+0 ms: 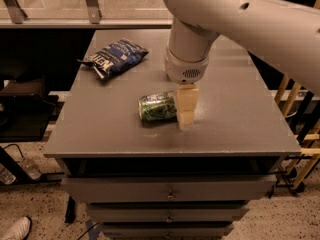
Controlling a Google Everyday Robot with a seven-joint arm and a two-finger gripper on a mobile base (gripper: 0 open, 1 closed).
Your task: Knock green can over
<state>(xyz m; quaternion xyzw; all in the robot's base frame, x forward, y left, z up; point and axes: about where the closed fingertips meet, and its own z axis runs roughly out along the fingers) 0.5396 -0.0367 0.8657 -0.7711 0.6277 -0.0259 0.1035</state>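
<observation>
The green can [157, 107] lies on its side on the grey table [100, 129], near the middle front, its mottled green and pale body pointing left to right. My gripper [186, 114] hangs from the big white arm [240, 19] right at the can's right end, its cream fingertips [186, 104] down near the tabletop and covering that end of the can.
A dark blue chip bag [114, 56] lies at the table's back left. The table has drawers [170, 191] below its front edge. Wooden furniture legs [292, 99] stand at the right, a dark stand at the left, a shoe on the floor bottom left.
</observation>
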